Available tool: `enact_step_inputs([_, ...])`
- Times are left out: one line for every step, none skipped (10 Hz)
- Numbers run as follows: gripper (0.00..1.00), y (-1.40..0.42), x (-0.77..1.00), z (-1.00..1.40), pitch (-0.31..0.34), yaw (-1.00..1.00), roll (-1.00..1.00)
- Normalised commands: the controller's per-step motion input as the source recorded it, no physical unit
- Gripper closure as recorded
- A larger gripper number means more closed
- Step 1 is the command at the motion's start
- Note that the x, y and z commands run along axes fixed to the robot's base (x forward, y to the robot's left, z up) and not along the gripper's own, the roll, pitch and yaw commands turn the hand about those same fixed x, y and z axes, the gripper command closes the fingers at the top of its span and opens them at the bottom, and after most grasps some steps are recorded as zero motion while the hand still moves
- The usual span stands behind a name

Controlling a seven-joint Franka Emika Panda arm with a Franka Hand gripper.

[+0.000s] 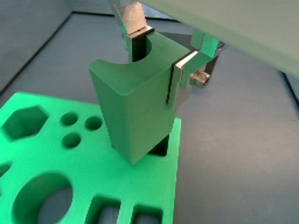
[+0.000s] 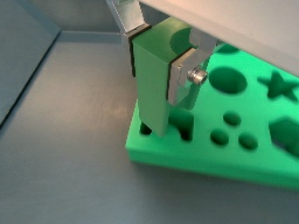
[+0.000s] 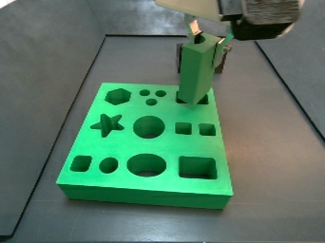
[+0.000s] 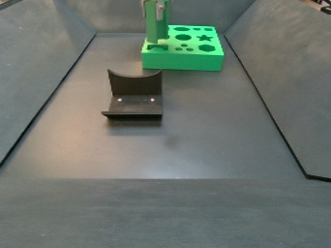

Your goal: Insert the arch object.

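Near to far, taking the side view that looks down the length of the counter (image 4: 181,184): nearest is bare dark counter. Next comes the fixture (image 4: 134,95), a dark L-shaped bracket on its base plate, well apart from everything else. Farthest is the board (image 4: 195,56), flat, bright green, with shaped holes.

The arch object (image 3: 195,69) stands upright at a corner of the board, its lower end at the mouth of a hole on the board's edge. In a wrist view the arch object (image 1: 136,109) meets the board (image 1: 59,166) at a dark opening just beside the small rectangular slots. I cannot tell how deep it sits. In a wrist view the arch object (image 2: 156,74) reads as a tall narrow prism, lower end at the board (image 2: 222,149) near its corner.

The gripper (image 1: 162,50) is clenched on the upper part of the arch object, with silver finger plates (image 1: 187,72) flat against opposite faces. The same grasp shows in a wrist view, gripper (image 2: 160,48) around the piece's top. In a side view the gripper (image 3: 206,41) hangs directly above the board's far edge.

Other holes visible on the board: star, hexagon, several circles, squares, an oval. They look empty.
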Motion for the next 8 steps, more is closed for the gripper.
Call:
enact_step_inputs([1.0,0.0,0.19,0.0,0.03,-0.85,-0.14])
enact_step_inputs([1.0,0.0,0.13,0.0,0.011,-0.92,-0.16])
enact_step_inputs([1.0,-0.04,0.05,0.0,0.004,-0.97,-0.15])
enact_step_inputs([1.0,-0.05,0.03,0.0,0.0,-0.97,-0.15])
enact_step_inputs([1.0,-0.05,0.03,0.0,0.0,-0.97,-0.15])
enact_step_inputs([1.0,-0.01,0.0,0.0,0.004,-1.0,-0.08])
enact_step_inputs([1.0,0.0,0.0,0.0,0.0,-1.0,-0.01])
enact_step_inputs([1.0,0.0,0.0,0.0,0.0,-1.0,-0.02])
